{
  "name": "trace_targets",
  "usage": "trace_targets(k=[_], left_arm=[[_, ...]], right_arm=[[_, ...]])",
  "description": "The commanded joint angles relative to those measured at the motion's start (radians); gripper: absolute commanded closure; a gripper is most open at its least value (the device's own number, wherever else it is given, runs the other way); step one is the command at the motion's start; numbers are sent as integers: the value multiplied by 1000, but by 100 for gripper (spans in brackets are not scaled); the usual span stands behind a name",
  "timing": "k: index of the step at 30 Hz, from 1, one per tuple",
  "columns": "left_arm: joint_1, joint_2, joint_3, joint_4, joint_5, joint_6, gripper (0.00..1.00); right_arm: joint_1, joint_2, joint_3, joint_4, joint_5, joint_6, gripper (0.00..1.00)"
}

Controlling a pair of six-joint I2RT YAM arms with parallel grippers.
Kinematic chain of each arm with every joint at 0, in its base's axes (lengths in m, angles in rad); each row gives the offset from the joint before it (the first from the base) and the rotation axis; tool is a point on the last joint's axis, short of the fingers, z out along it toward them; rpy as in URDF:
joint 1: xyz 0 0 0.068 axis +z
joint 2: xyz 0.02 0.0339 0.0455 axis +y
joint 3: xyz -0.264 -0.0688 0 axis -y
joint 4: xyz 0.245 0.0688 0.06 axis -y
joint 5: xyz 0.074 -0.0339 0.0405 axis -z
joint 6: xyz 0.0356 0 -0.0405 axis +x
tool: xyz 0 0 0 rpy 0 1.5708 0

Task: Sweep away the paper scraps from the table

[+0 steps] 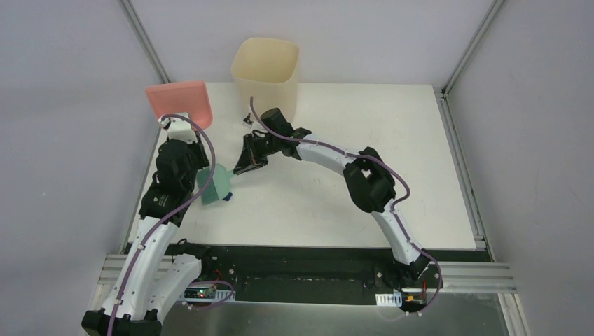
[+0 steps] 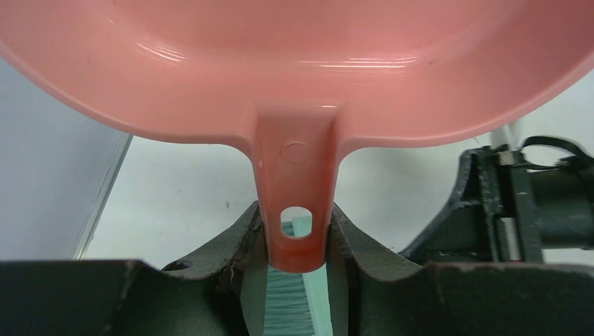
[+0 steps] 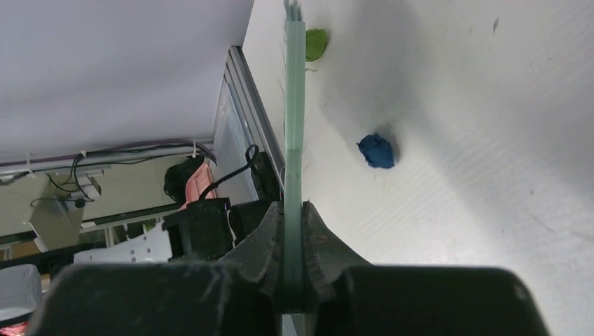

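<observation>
My left gripper (image 1: 181, 127) is shut on the handle of the pink dustpan (image 1: 179, 103), which it holds tilted up above the table's (image 1: 392, 133) far left corner. In the left wrist view the handle (image 2: 298, 210) sits tight between the jaws of the left gripper (image 2: 298, 241). My right gripper (image 1: 246, 162) is shut on the teal brush (image 1: 213, 183), whose thin handle (image 3: 294, 133) runs out from the right gripper (image 3: 294, 227). A navy scrap (image 3: 377, 150) and a green scrap (image 3: 316, 43) lie beside the brush. The navy scrap (image 1: 228, 196) peeks out at the brush's edge.
A tall cream bin (image 1: 266, 68) stands at the table's far edge, just behind the right wrist. Grey walls and metal rails (image 1: 459, 154) frame the tabletop. The two arms are close together at the left side.
</observation>
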Motion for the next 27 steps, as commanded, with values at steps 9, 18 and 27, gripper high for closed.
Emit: trace_targets(k=[9,18,27], left_arm=[[10,-6,7,55,35,-15,100],[11,0,7,56,42,-15,100],[10,9,3,58,36,-11,100]], right_arm=[[155,145,216,-18,234,337,100],[124,22,90,-353,450,291,100],[-38,-260,-292,-403,485,220,100]])
